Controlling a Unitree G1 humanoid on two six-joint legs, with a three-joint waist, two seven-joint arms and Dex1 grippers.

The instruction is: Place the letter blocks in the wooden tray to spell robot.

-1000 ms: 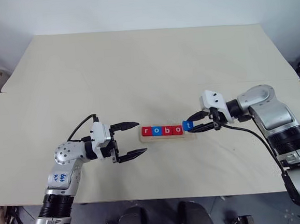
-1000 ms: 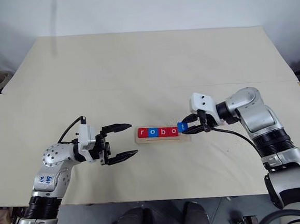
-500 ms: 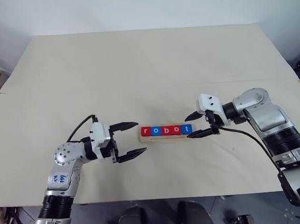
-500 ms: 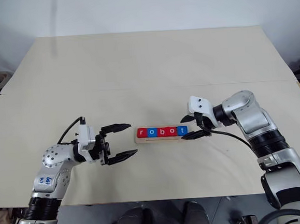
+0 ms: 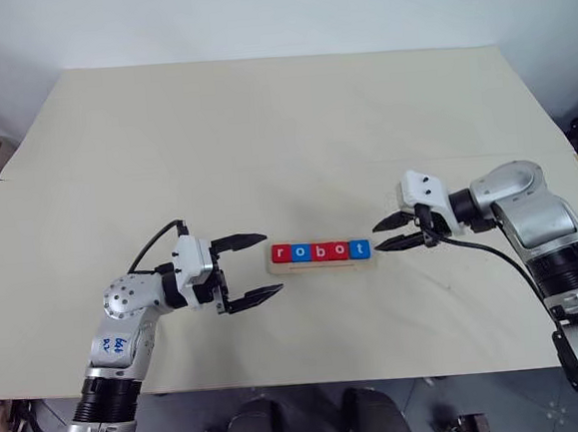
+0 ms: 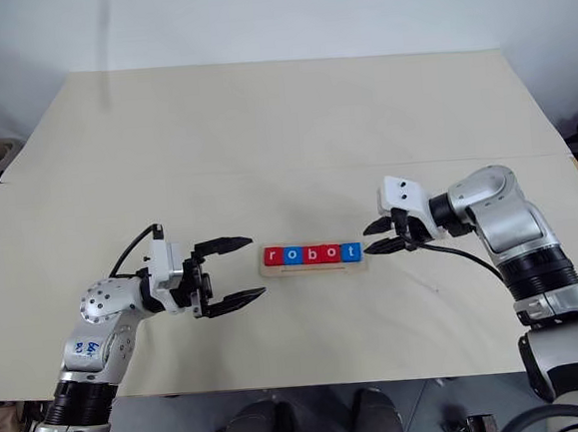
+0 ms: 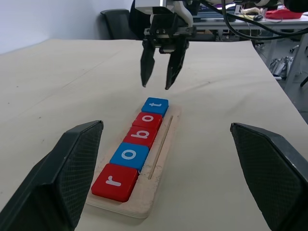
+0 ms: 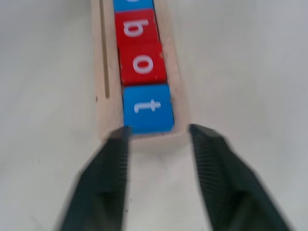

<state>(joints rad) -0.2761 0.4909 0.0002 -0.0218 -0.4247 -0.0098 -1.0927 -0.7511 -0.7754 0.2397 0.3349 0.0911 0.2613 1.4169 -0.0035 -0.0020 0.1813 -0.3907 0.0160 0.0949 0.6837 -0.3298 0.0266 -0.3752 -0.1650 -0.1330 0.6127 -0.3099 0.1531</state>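
Five letter blocks (image 5: 321, 251) seated in a row in the wooden tray (image 5: 322, 263), reading r, o, b, o, t from the robot's left to its right: red r (image 7: 115, 181), blue o (image 7: 130, 155), red b (image 7: 140, 136), red o (image 7: 147, 120), blue t (image 7: 155, 106). Tray lying near the middle of the pale worktop (image 5: 283, 136), long side across the robot's front, with a thin groove running along the edge beside the blocks. Blocks touching one another, flat and level.

Right gripper (image 5: 389, 233) just beside the tray's t end, apart from the block, jaws a little way open and holding nothing; fingertips (image 8: 118, 144) straddling the tray's end in the right wrist view, pointing toward the row.

Left gripper (image 5: 258, 268) off the tray's r end, near but not touching, jaws spread wide and empty, pointing level toward the tray. Black cable looped over its wrist (image 5: 156, 241).
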